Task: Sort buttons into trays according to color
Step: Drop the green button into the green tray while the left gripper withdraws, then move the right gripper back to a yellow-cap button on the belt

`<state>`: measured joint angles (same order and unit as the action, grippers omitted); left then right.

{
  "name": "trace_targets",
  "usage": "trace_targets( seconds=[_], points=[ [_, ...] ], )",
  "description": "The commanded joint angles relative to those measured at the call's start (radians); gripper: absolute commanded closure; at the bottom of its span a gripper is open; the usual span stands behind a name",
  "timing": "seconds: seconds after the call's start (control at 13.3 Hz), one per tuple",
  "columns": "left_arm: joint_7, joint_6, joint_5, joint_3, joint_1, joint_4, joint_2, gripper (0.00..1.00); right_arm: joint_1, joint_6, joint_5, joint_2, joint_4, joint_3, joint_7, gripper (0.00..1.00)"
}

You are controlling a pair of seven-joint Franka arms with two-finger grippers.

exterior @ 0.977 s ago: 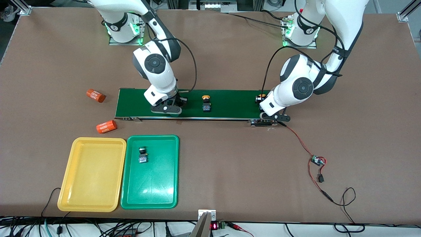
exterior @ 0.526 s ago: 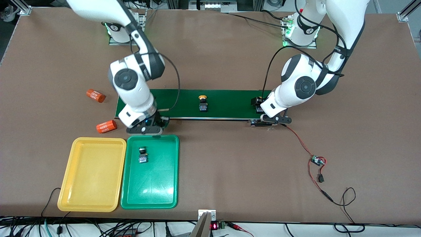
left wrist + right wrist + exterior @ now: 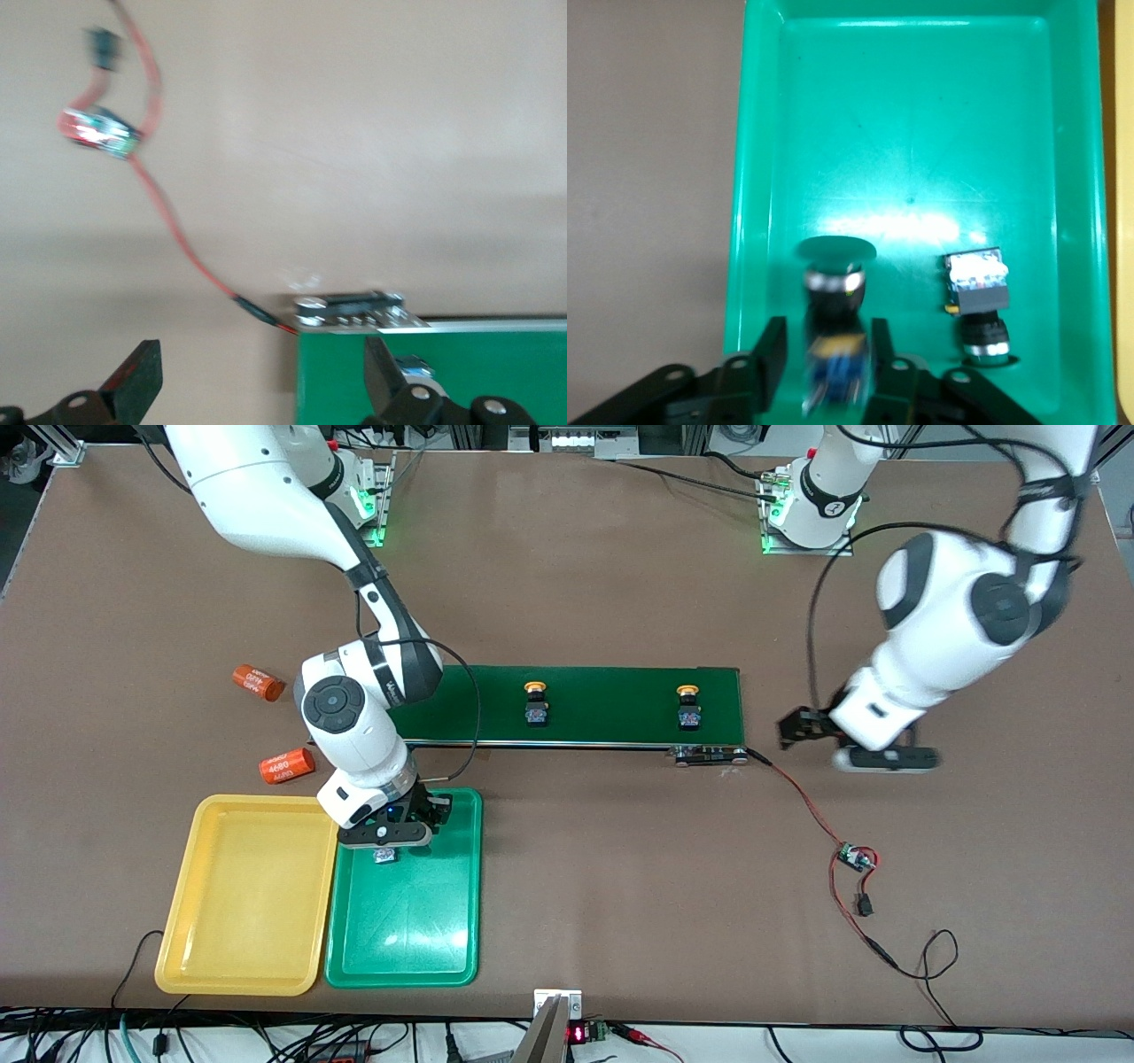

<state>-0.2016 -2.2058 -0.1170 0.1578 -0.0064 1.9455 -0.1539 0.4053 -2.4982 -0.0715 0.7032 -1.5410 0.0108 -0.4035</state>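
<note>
My right gripper (image 3: pixel 390 840) is low over the green tray (image 3: pixel 416 930), at the tray's end nearer the conveyor. In the right wrist view its fingers (image 3: pixel 769 354) stand open. A blurred green-capped button (image 3: pixel 835 292) sits between them with a gap on each side. A second green-capped button (image 3: pixel 976 301) lies in the same tray, mostly hidden under the hand in the front view. The yellow tray (image 3: pixel 248 895) beside it holds nothing. Two yellow-capped buttons (image 3: pixel 535 704) (image 3: pixel 688 707) stand on the conveyor belt (image 3: pixel 611 691). My left gripper (image 3: pixel 873 757) (image 3: pixel 261 385) is open and empty over bare table off the belt's end.
Two orange "4680" cylinders (image 3: pixel 259 682) (image 3: pixel 287 765) lie near the belt's end on the right arm's side. A small circuit board (image 3: pixel 857 857) (image 3: pixel 99 133) on red-black wires lies nearer the front camera than the left gripper. Its wire runs to the belt's motor end (image 3: pixel 350 310).
The right arm carried the green-capped button from the belt to the green tray and parted its fingers. The left gripper let go of a yellow-capped button on the belt and swung off toward its own table end.
</note>
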Motion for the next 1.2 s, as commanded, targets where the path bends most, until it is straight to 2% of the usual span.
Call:
trace_targets(
  seconds=[0.0,0.23,0.45,0.6,0.83,0.98,1.13],
  points=[
    [0.024,0.099,0.006,-0.072,0.011,-0.060,0.028,0.00,-0.006,-0.013,-0.002,0.022,0.018,-0.009,0.020,0.31],
    [0.040,0.334,0.123,-0.078,0.048,-0.265,0.004,0.00,-0.003,-0.008,0.002,0.000,-0.008,-0.009,0.017,0.04],
    [0.148,0.490,0.131,-0.150,0.045,-0.402,0.004,0.00,-0.003,0.016,0.004,-0.120,-0.124,-0.009,0.022,0.00],
    [0.146,0.553,0.131,-0.153,0.048,-0.441,0.010,0.00,0.003,0.036,0.007,-0.184,-0.200,-0.012,0.000,0.00],
    [0.145,0.597,0.134,-0.143,0.052,-0.431,0.040,0.00,0.012,0.039,0.010,-0.281,-0.325,-0.025,-0.053,0.00],
    [0.143,0.604,0.132,-0.136,0.048,-0.430,0.056,0.00,0.017,0.077,0.010,-0.353,-0.408,-0.063,-0.147,0.00],
    [0.142,0.604,0.122,-0.139,0.054,-0.428,0.059,0.00,0.042,0.123,0.009,-0.381,-0.436,-0.103,-0.223,0.00]
  ],
)
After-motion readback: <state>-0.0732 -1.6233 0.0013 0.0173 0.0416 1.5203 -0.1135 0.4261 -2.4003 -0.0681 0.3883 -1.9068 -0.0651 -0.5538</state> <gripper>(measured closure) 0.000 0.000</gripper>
